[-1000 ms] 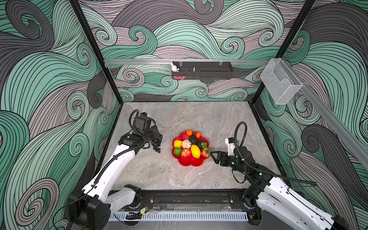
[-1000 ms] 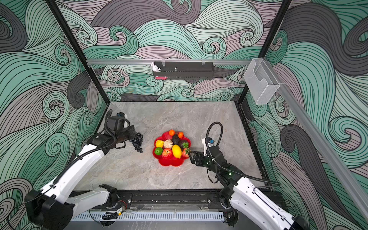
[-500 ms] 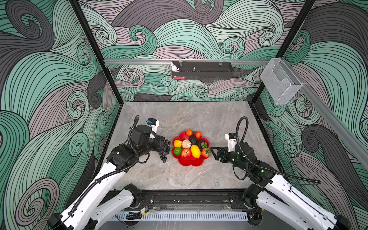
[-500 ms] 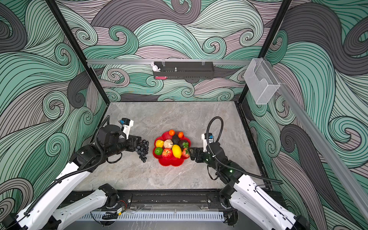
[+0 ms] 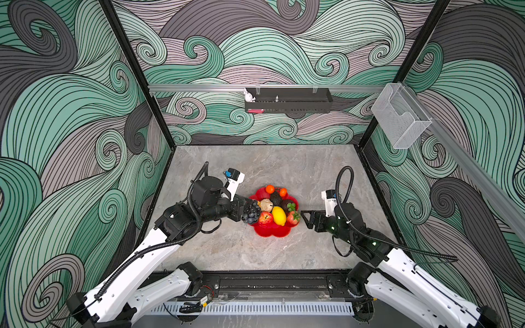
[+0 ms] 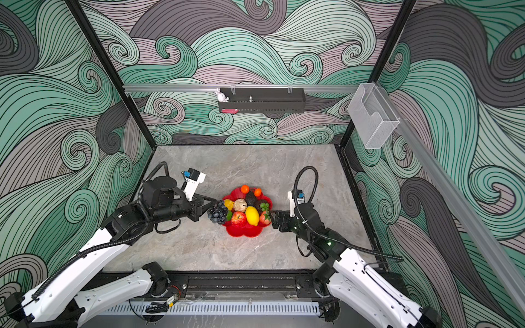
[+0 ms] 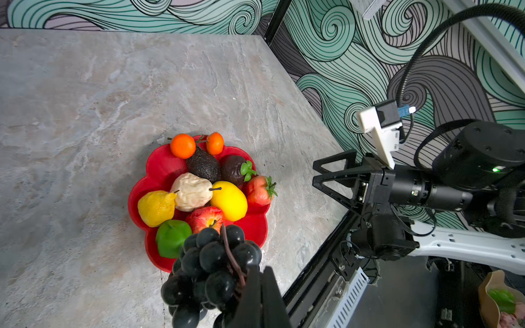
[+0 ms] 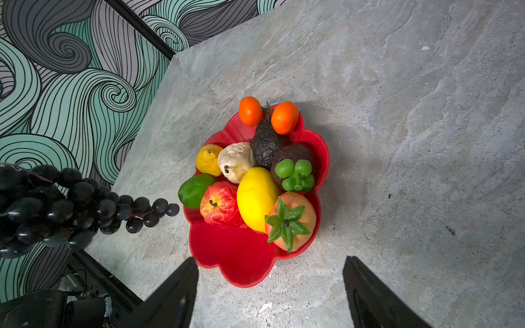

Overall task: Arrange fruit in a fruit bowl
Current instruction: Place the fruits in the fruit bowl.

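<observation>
Barely visible behind grape bunch (image 6: 217, 213): lime (image 6: 229, 216)

Bare front lobes of fruit bowl (image 5: 273, 231); fruit (image 5: 279, 215) behind

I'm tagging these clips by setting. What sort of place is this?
Most likely a robot test cell: a left arm and right arm stand on a base rail at a stone-look table, wave-patterned panels on a black frame wall it in, and toy fruit fills a red bowl.
</observation>
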